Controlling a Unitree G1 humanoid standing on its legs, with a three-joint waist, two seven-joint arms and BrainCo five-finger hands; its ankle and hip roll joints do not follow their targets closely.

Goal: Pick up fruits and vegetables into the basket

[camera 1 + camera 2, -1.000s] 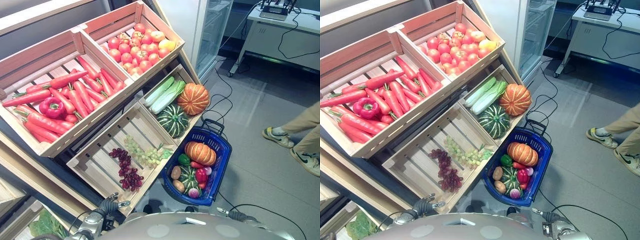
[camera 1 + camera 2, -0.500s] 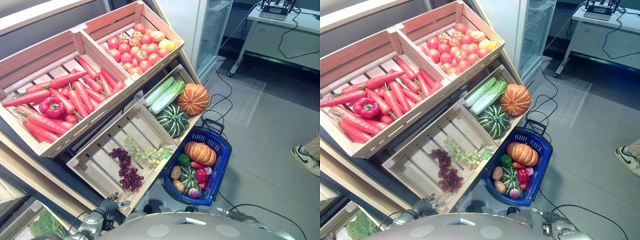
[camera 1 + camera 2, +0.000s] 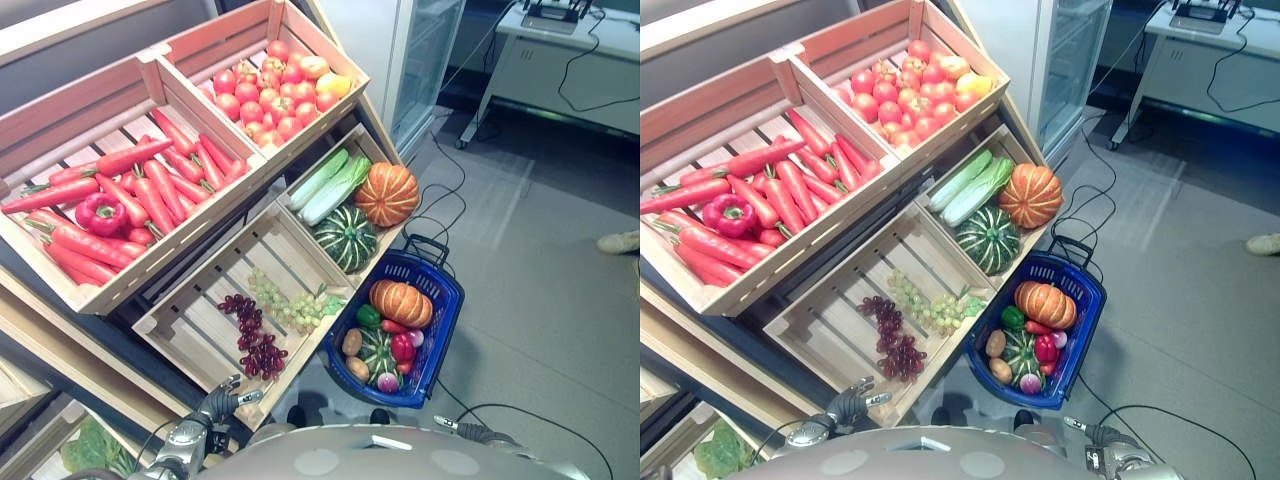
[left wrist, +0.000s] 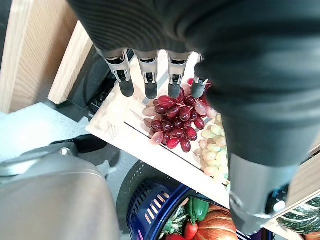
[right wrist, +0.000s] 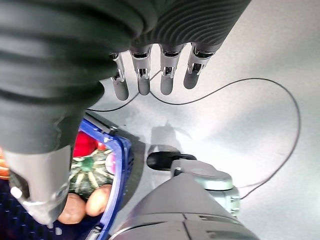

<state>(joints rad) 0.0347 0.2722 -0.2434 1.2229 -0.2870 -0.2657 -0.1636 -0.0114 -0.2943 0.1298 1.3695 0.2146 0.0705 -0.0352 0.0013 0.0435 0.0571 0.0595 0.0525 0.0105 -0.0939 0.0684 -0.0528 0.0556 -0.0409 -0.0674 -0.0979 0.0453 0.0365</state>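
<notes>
Left hand (image 4: 150, 75) hangs low in front of the bottom crate (image 3: 200, 310), fingers straight and relaxed, nothing in it. Right past its fingertips sit the red grapes (image 4: 175, 122), spilling along the crate's slats, with the green grapes (image 3: 290, 305) just beside them. Right hand (image 5: 150, 75) is loose and empty too, over bare floor, the basket (image 3: 440, 340) close by at its side.

The basket stands on the floor against the stand, already carrying an orange pumpkin (image 3: 400, 303), a striped squash, potatoes, a green pepper and some red pieces.

If grapes are the next pick, that looks like a light, lumpy bunch: soft-edged, loose berries that roll and part under a squeeze. I'd go for the thick middle of the cluster, fingers scooping under from the crate's front lip, thumb closing on top, gently.

Further out, the next crate holds a green squash (image 3: 345, 237), another pumpkin (image 3: 387, 194) and pale cabbage: round, probably heavy and smooth, wanting a wide grasp. Up top, carrots (image 3: 150, 195) with a red pepper, then tomatoes (image 3: 270, 100).
</notes>
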